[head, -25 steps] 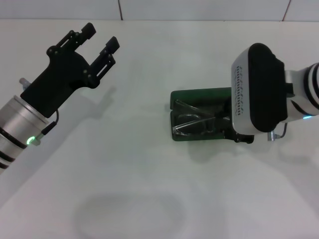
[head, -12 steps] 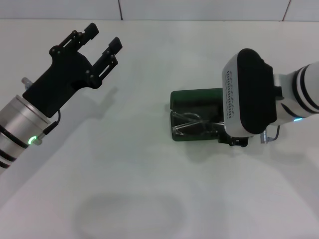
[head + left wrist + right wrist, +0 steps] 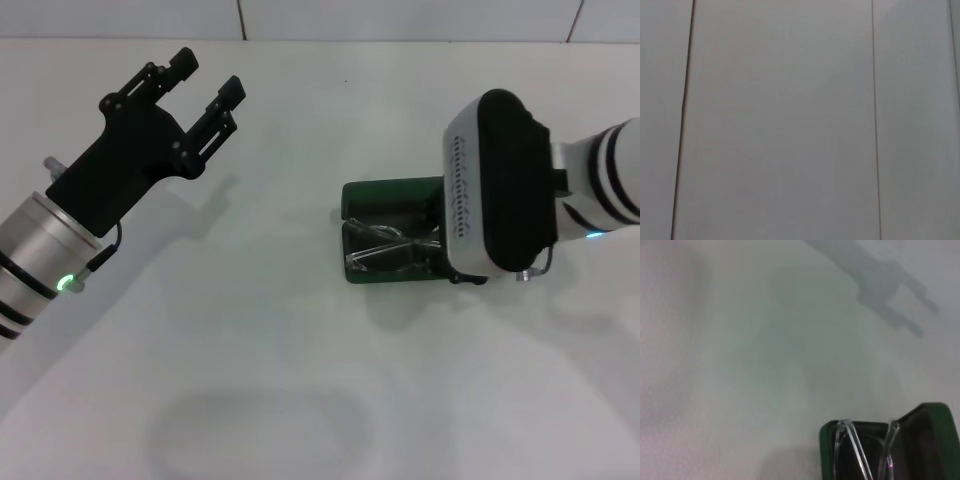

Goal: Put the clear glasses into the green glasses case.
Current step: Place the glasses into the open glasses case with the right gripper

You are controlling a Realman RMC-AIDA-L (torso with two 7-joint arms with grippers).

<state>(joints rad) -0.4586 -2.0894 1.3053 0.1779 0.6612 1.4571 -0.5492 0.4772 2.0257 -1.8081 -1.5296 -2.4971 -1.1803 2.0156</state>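
The glasses [image 3: 385, 246] lie loosely in the open case [image 3: 385, 195] at centre-right, under the right gripper [image 3: 470, 275], grip unseen, so lifting away could drag them out; the left gripper [image 3: 205, 78] hangs spread upper left.

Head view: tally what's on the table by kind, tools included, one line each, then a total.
Green glasses case: 1, open, on the table.
Clear glasses: 1, lying in the case.
Tools: 2. Left tool open, raised away from the case; right tool over the case's right end, fingertips hidden.
Total: 4.
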